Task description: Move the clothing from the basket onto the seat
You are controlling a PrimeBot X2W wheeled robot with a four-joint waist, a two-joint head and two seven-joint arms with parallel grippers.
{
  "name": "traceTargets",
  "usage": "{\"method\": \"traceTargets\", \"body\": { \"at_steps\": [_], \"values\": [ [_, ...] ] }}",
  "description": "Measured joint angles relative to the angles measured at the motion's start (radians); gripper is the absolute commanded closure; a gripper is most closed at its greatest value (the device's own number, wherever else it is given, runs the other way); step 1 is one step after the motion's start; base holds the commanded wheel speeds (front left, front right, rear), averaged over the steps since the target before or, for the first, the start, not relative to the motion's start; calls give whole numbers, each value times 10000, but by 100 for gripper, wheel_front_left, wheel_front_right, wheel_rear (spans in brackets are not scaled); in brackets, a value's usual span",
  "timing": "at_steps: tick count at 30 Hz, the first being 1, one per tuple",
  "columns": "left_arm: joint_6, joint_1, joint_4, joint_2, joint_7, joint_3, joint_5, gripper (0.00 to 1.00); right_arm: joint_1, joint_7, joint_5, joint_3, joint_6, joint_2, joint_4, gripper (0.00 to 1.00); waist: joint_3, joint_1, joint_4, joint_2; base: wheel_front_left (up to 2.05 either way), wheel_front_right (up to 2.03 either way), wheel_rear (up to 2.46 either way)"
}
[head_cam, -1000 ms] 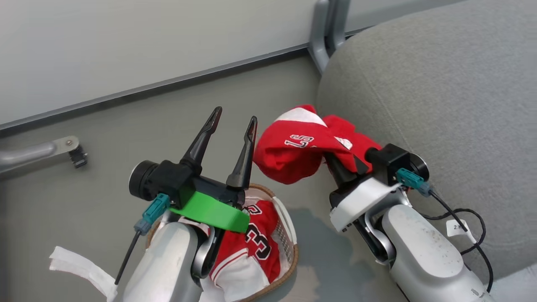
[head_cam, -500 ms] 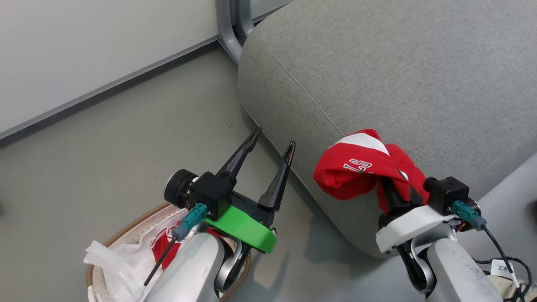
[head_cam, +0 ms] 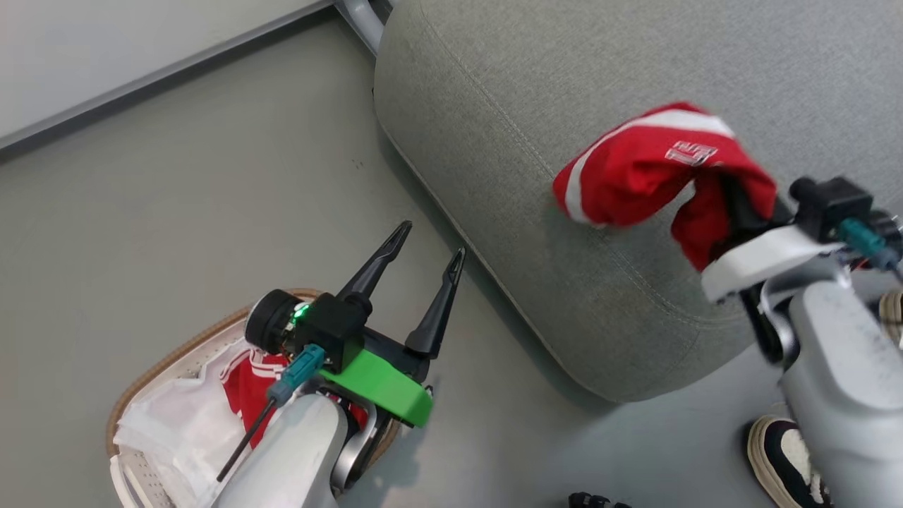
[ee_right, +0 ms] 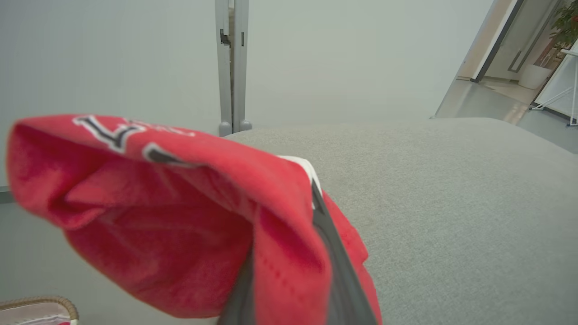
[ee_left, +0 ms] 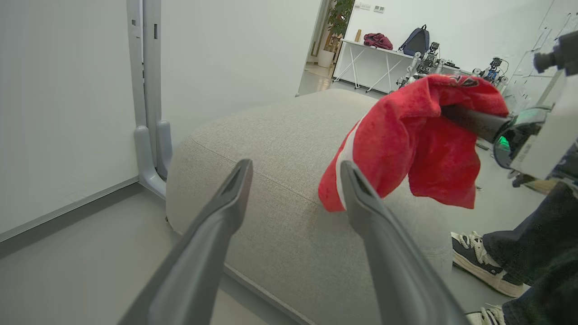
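- My right gripper (head_cam: 734,212) is clenched on a red garment (head_cam: 635,169). The cloth folds over its 2 fingers, so only dark strips of them show in the right wrist view.
- That garment has a white stripe and black-and-white lettering on top. It hangs over the seat (head_cam: 494,141), near the rounded edge that faces the robot.
- A shadow lies on the grey fabric under the garment, and in the left wrist view it looks lifted clear of the cushion.
- My left gripper (head_cam: 432,238) is released, its 2 fingers spread with nothing between them. It hovers over the floor (head_cam: 176,212) between the basket and the seat's near edge, tips pointing toward the seat.
- The basket (head_cam: 183,344) sits on the floor at the lower left of the head view, well apart from the held garment and partly hidden by my left forearm.
- More clothing (head_cam: 243,384) lies inside the basket, red with white trim, beside the crumpled white liner (head_cam: 169,430), which bunches toward the basket's left end.
- A person's shoe (head_cam: 772,451) stands on the floor just beside the seat's near right corner, by my right arm. The left wrist view shows a dark trouser leg (ee_left: 533,253) above it.
- A grey metal post (ee_left: 144,90) rises against the wall behind the seat's far corner.
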Motion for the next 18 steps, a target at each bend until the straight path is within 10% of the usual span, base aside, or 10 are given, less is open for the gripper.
{"method": "traceTargets", "body": {
  "at_steps": [18],
  "values": [
    [0, -1132, -182, 1164, 2, -54, 209, 0, -4938, -2, -1177, -3189, 0, -2481, 3940, 100, 2557, 1, 1292, 0, 0, 0, 0]
  ]
}}
